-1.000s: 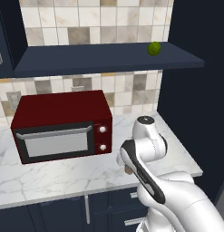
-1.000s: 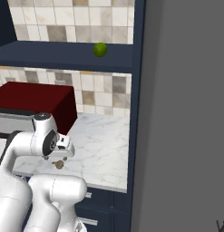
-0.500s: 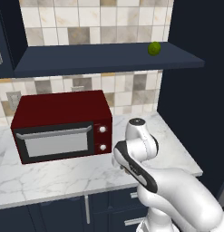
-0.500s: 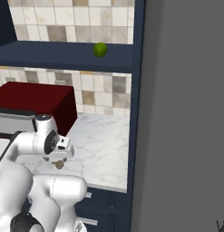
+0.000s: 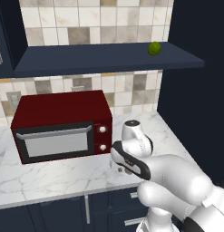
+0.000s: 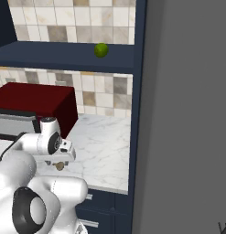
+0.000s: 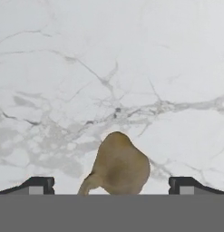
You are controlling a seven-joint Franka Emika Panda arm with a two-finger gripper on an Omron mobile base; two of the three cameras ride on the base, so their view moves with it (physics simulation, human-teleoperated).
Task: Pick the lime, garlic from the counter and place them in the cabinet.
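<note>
The lime point(image 5: 154, 48) rests on the shelf of the dark navy cabinet point(image 5: 99, 59), near its right end; the right base view has the lime point(image 6: 101, 50) on the same shelf board point(image 6: 55, 55). The tan garlic point(image 7: 119, 165) lies on the marble counter point(image 7: 109, 68). My gripper point(image 7: 111, 183) points straight down at it, open, with one dark fingertip on each side of the bulb and clear gaps between. From the right base camera the garlic point(image 6: 60, 166) peeks out just under my hand point(image 6: 57, 157), near the counter's front edge.
A red microwave point(image 5: 63, 124) stands on the counter point(image 5: 63, 176) just left of my arm. A tall dark panel point(image 6: 139, 114) walls off the counter's right end. Bare marble point(image 6: 105, 146) lies between my hand and that panel.
My hand has shifted slightly left and sunk closer over the garlic. The jaws stayed open. The lime and the garlic have not moved.
</note>
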